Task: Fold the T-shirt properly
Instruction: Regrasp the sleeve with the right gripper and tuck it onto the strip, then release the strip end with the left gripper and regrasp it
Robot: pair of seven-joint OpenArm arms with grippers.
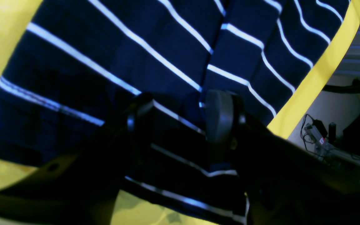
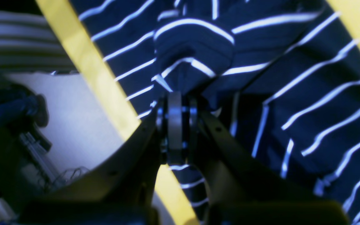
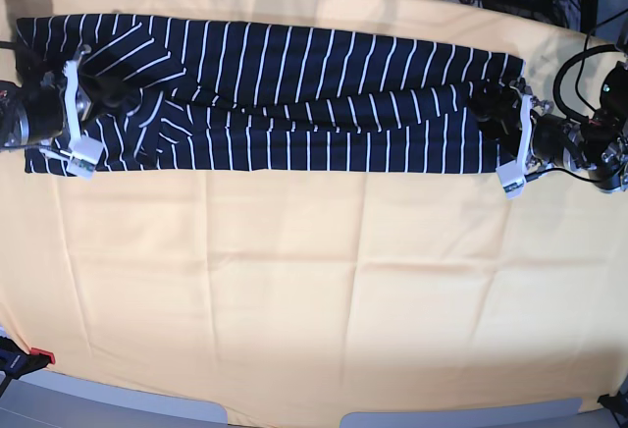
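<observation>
Two ends are manned: I have the right gripper (image 2: 176,125) pinched tight on a bunched end of the T-shirt (image 3: 285,104), lying as a long band across the yellow cloth's (image 3: 314,291) far side, while the left gripper (image 1: 180,118) straddles the opposite end with jaws spread, presumably readying a matching hold.

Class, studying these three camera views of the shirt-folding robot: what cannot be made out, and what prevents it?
- Left wrist view: whether the left gripper touches the T-shirt; its dark fingers blend into the navy cloth.
- Right wrist view: the cloth edge pinched by the right gripper, hidden between shut fingers.
- Base view: both grippers' fingertips, too small.
</observation>
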